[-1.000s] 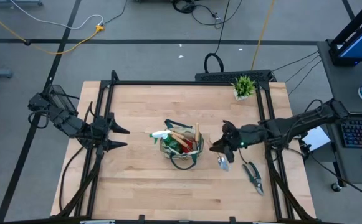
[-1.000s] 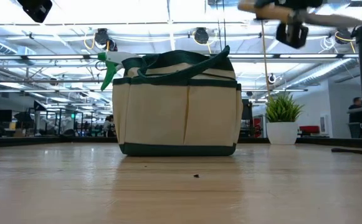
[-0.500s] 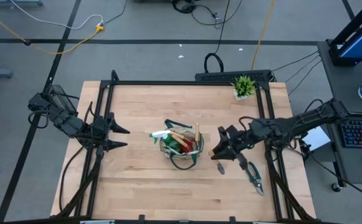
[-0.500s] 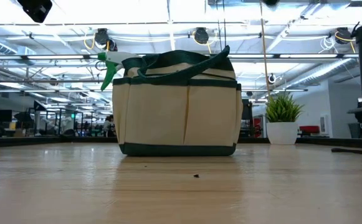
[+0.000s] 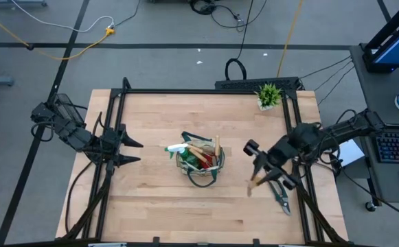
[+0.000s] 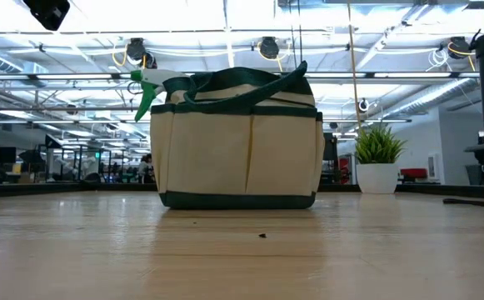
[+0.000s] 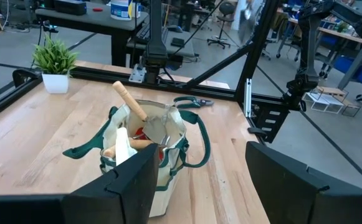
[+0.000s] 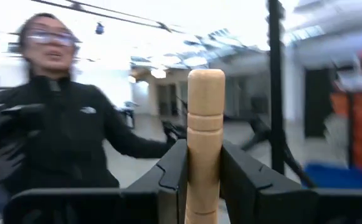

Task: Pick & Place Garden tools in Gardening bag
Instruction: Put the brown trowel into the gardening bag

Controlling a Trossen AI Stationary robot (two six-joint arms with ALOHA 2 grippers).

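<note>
The right hand grips a wooden-handled trowel above the surface, right of the gardening bag. The left hand waits wide open at the left edge.

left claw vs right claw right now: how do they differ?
Left claw is open and empty; right claw is shut on a wooden tool handle. Left claw waits at the table's left edge; right claw is raised right of the bag, by the shears. Both are dark and two-fingered.
</note>
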